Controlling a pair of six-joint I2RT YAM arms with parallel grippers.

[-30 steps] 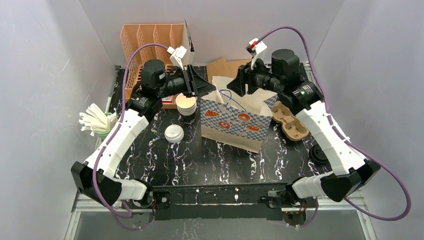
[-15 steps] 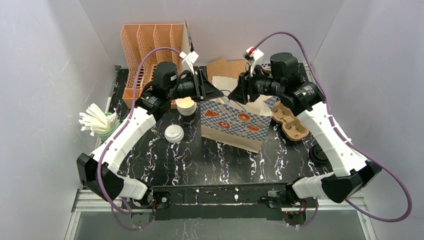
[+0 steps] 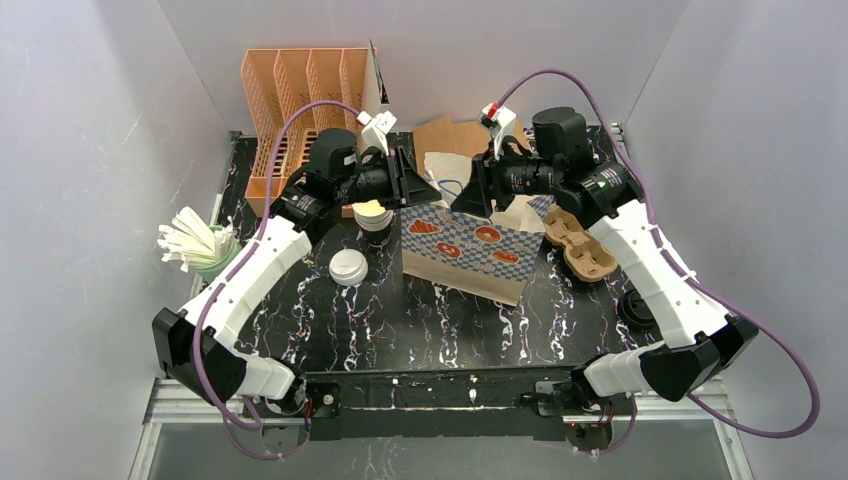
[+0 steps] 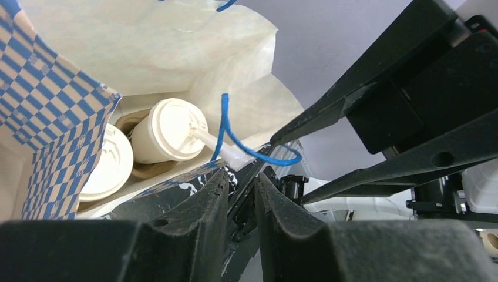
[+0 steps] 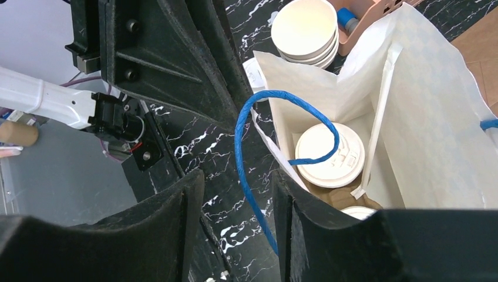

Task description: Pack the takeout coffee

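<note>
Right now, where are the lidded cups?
The lidded cups sit side by side inside the blue-checked paper bag, mid-table, between the cup stack and the empty pulp tray.

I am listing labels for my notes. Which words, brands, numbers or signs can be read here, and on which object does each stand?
No text can be read.
paper bag: only blue checks and small food pictures, no letters visible.
lid inside the bag: raised marks, too faint to read.
loose lid beside the bag: too small to tell.
</note>
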